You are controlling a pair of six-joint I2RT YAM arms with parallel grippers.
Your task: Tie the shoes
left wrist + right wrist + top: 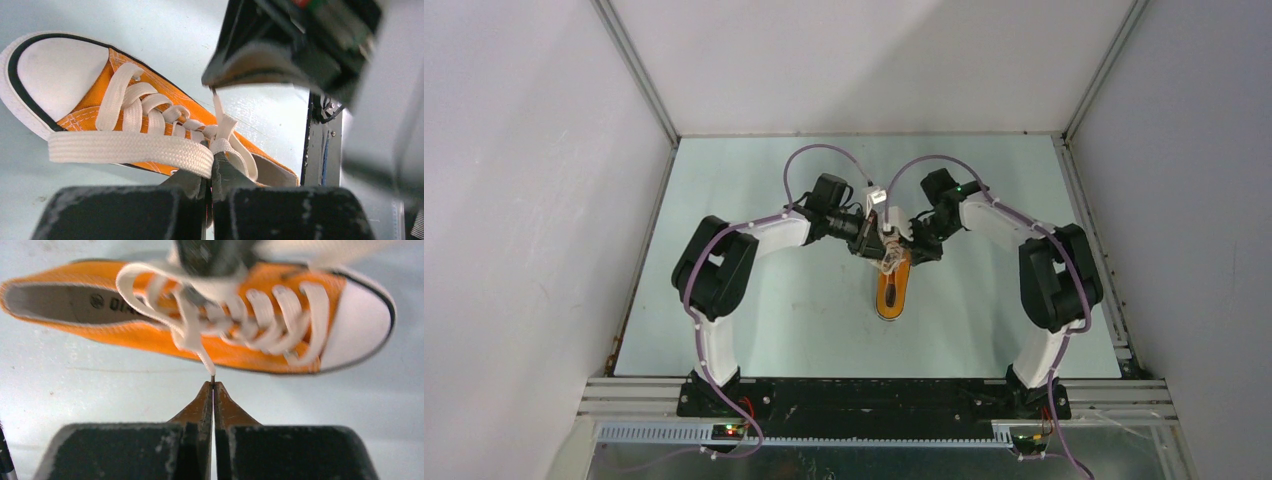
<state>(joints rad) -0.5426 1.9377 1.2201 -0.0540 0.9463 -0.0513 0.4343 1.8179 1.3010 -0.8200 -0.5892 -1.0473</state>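
The orange sneaker lies in the middle of the table, white toe cap away from the arm bases. It also shows in the left wrist view and the right wrist view. My left gripper is shut on a flat white lace that runs left across the view from its tips. My right gripper is shut on the very tip of the other white lace, hanging slack from the eyelets. Both grippers meet over the shoe's laced front.
Grey enclosure walls surround the pale table. A metal frame rail runs along the near edge by the arm bases. In the left wrist view the right arm's black housing hangs close above the shoe.
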